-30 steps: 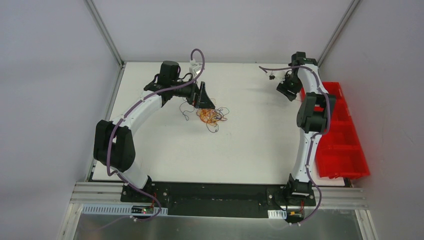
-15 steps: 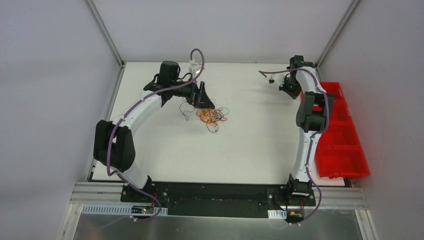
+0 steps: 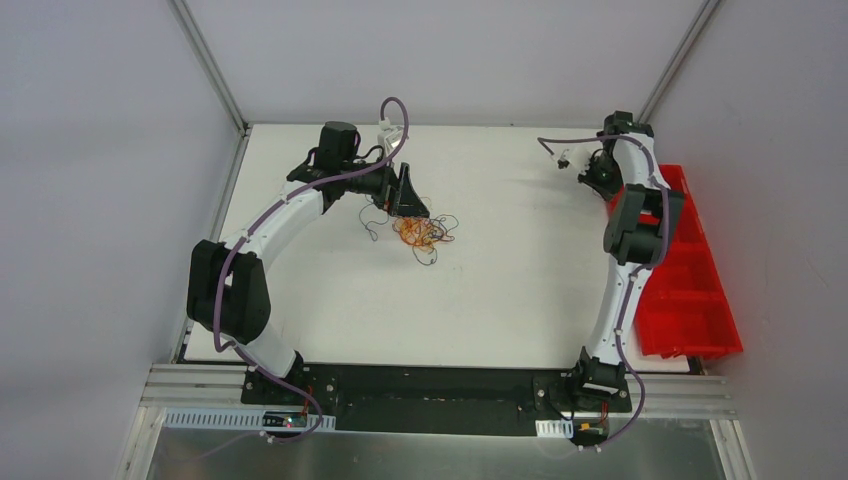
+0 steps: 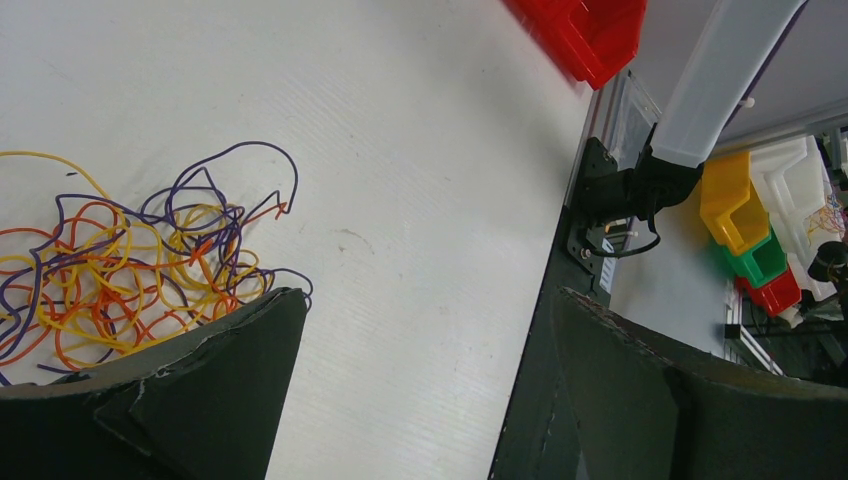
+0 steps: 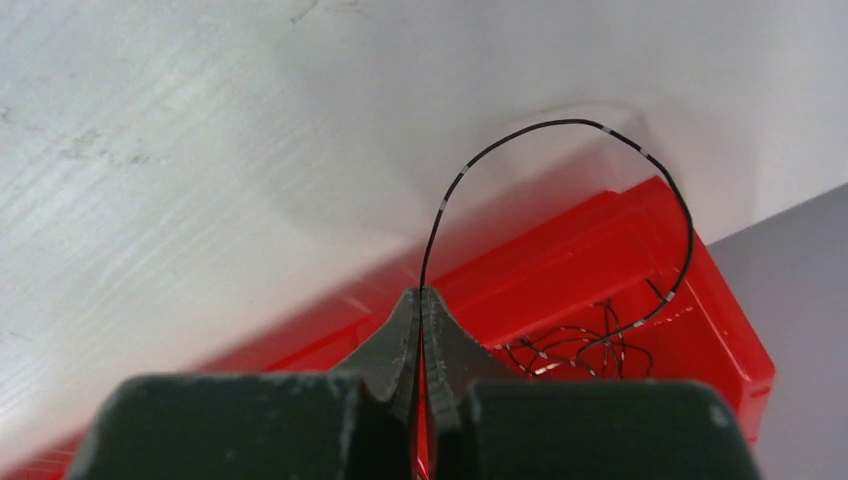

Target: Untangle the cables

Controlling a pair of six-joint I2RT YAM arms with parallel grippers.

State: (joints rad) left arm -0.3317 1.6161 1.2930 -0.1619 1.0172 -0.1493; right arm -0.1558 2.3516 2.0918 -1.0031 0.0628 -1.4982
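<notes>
The cables (image 3: 422, 232) lie as a tangled ball of orange, yellow, red and purple strands on the white table (image 3: 500, 290), left of centre. They fill the left side of the left wrist view as cables (image 4: 130, 270). My left gripper (image 3: 410, 205) hovers at the ball's far left edge, open, with nothing between the fingers of the left gripper (image 4: 428, 300). My right gripper (image 3: 603, 178) is at the far right, shut on a thin black white-banded wire (image 5: 560, 125). This wire loops up from the right gripper (image 5: 421, 295) and down into the red bin (image 5: 600, 260).
A red compartment bin (image 3: 690, 280) runs along the table's right edge. Its far compartment holds several more black wires (image 5: 580, 345). White walls with metal posts close off the back corners. A black rail (image 3: 430, 385) carries both arm bases along the near edge.
My right arm has swung right, from over the table to the red bin's far end, and its gripper has shut. The left arm and the tangle have not moved.
</notes>
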